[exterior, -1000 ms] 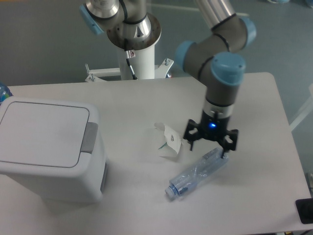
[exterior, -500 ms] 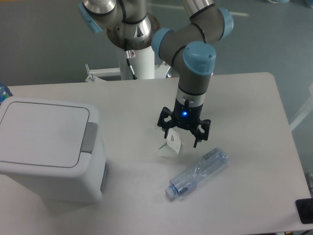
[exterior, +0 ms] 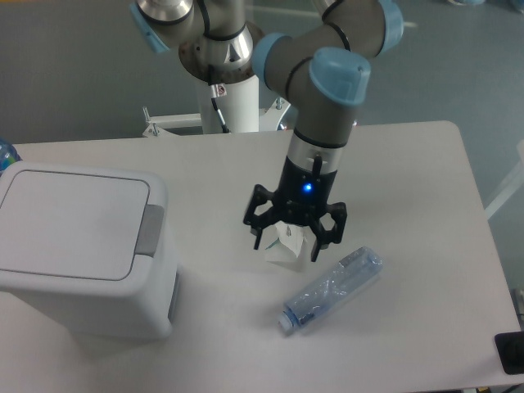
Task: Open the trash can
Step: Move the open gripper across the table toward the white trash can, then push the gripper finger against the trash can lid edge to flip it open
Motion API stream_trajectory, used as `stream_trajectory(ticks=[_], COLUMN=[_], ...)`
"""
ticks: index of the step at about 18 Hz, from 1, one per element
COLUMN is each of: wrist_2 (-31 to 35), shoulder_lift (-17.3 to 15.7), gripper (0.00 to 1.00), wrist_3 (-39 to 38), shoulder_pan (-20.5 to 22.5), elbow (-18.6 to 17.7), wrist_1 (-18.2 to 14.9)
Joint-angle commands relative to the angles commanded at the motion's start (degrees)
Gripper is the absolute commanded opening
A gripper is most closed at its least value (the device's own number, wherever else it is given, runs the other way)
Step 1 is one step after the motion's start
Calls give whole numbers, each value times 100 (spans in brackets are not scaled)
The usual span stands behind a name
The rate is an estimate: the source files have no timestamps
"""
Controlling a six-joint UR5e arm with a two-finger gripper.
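So the trash can [exterior: 82,250] sits way over at 9 o'clock on the bench [exterior: 426,188], big white boxy thing with rounded corners, lid flat and closed, and the grey push-button bar [exterior: 149,230] on its rim at the side facing the middle of the bench. The arm comes down from 12 o'clock, grey tube sections with light blue joint caps, and the hand [exterior: 295,239] hangs roughly dead centre of the view, pointing down, with a little blue light glowing on its wrist. Its black fingers are spread apart, with nothing clamped in them as far as I can see. Right under it, partly covered by the fingers, there's a crumpled white paper carton [exterior: 285,248] with some green print on it; can't tell if the fingers are actually touching it or just hovering above. Just off toward 5 o'clock from the hand lies a squashed clear plastic bottle [exterior: 332,289] on its side, cap end pointing to 7 o'clock. The hand is well apart from the trash can, with bare bench between them. There's a dark object [exterior: 511,353] clipped by the frame edge at about 4 o'clock, too cut off to tell what it is.
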State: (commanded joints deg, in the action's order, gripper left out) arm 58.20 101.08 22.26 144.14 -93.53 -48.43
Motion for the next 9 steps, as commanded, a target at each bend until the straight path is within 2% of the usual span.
stream_trajectory(ticks=[4, 9], wrist_2=[-195, -133], shoulder_lift=[-106, -246], gripper=[100, 100], wrist_3=[-450, -582], shoulder_pan=[-219, -668], elbow=[194, 19], wrist_1=[9, 9])
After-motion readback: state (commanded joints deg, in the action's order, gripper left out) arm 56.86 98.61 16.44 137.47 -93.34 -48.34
